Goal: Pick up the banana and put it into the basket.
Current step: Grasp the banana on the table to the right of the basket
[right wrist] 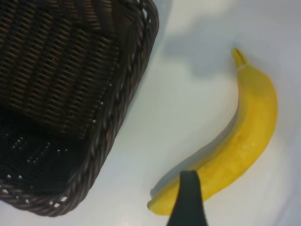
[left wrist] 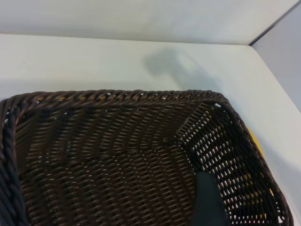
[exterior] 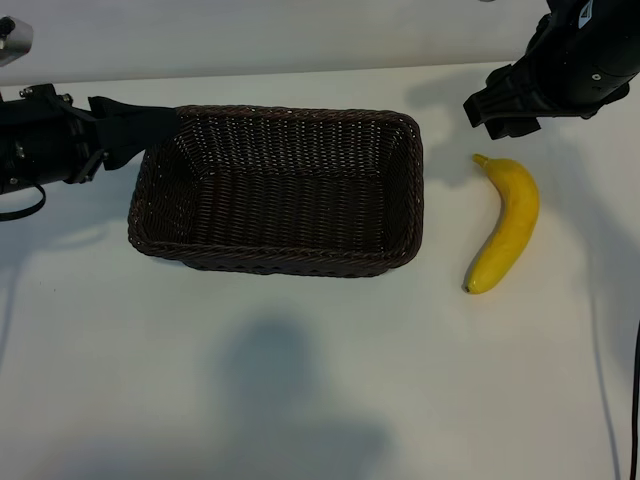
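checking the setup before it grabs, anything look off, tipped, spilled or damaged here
Nothing stands out. The basket sits flat and empty on the table, its weave intact. The banana lies whole beside it, apart from the rim. The right gripper hangs above the banana's stem end; the left gripper is at the basket's far corner.

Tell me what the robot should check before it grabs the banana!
1. Banana lies free on the table, right of the basket, nothing on top: ok.
2. Basket has room inside, nothing in it: ok.
3. Right gripper hangs just beyond the banana's stem end, not yet over its middle: not ok.
4. Right gripper wide enough for the banana: cannot tell.
5. Left gripper sits at the basket's left rim, away from the banana: ok.
6. Gap between banana and basket looks clear for lifting across: ok.
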